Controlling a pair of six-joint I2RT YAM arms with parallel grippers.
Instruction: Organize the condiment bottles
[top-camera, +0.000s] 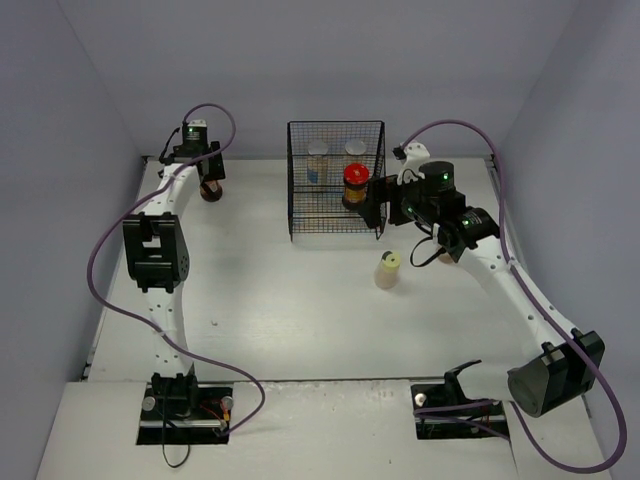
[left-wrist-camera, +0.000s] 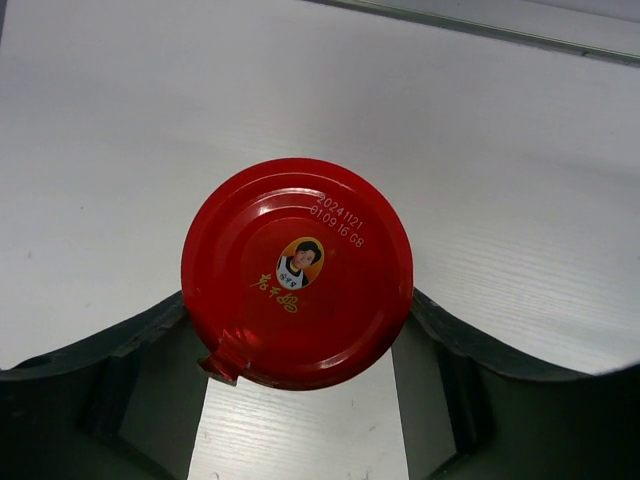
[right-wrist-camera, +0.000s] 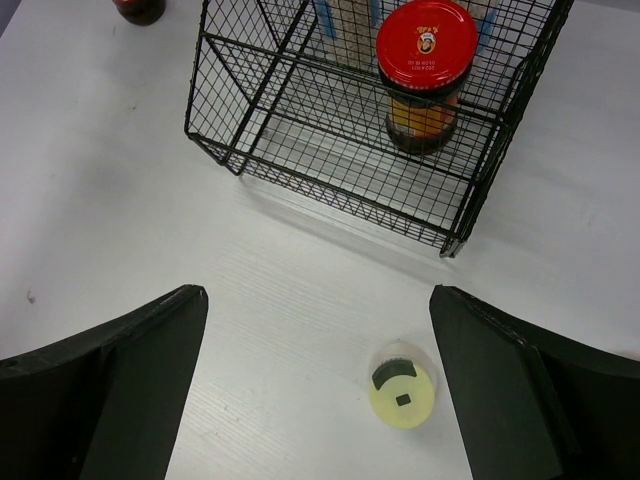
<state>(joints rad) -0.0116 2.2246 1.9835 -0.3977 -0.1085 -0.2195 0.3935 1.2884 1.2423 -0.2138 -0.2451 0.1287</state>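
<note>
Far-left jar (left-wrist-camera: 297, 275): upright on the table at the far left, well apart from the basket (top-camera: 300, 190).
Left gripper (top-camera: 208, 172): narrow, one finger against each side of this jar.
Slip risk: the glass looks smooth, so a light or off-centre pinch may let it tilt or drop.
Basket risk: another red-lidded jar (top-camera: 355, 185) stands inside and could be knocked.
Right gripper (right-wrist-camera: 318, 390): wide, empty, above the yellow-capped bottle (right-wrist-camera: 402, 397); the grippers are far apart.

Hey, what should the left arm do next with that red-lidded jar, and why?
Probably lift it straight up a little. The left gripper looks closed on the red-lidded jar, fingers at both sides of its lid, and the jar stands on the table well left of the wire mesh basket.
</note>
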